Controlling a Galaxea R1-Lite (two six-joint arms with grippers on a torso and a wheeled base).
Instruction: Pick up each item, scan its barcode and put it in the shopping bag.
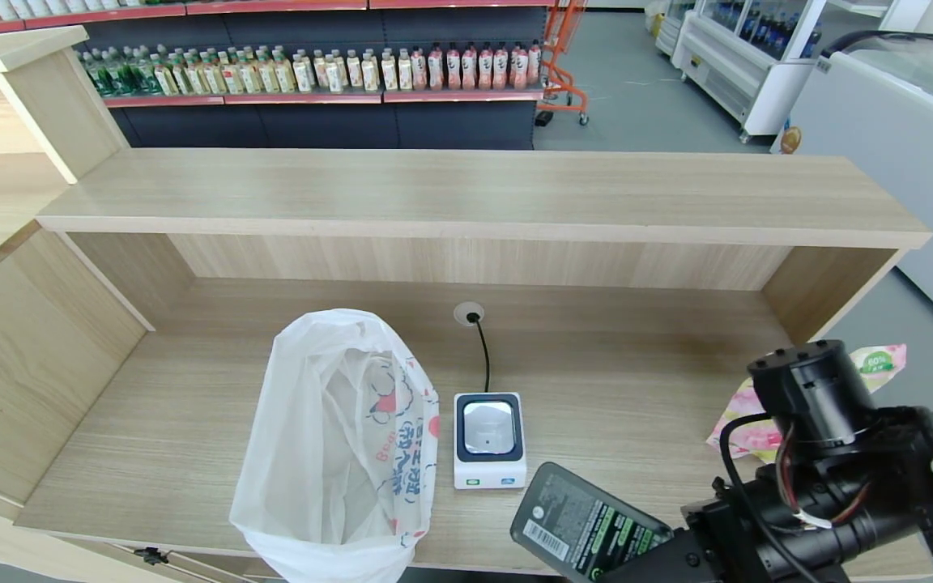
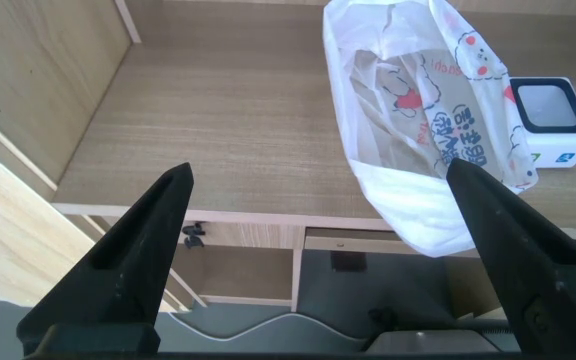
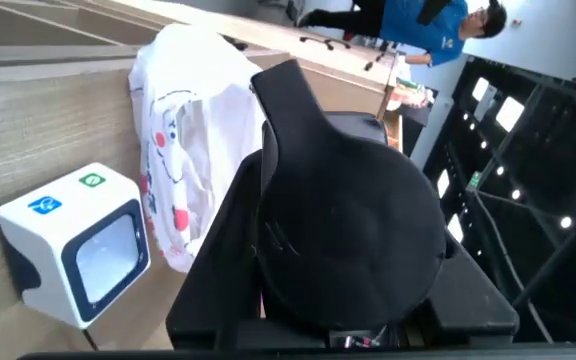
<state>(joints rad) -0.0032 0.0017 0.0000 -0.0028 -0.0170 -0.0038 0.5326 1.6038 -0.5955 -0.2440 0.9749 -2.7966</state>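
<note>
Right end effector [image 1: 654, 555] grips dark pouch [image 1: 580, 518] just beside scanner [image 1: 489, 439], shopping bag [image 1: 337, 453] beyond.

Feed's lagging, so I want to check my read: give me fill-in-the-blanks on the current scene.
The right tool holds the dark packet beside the cabled ____.
The bag stands on the ____ side of the scanner.
The left tool is ____.
Missing: scanner; left; open.

Left end effector [image 2: 318, 172] wide apart; right end effector [image 1: 665, 555] raised, tight on dark pouch [image 1: 576, 518].
</note>
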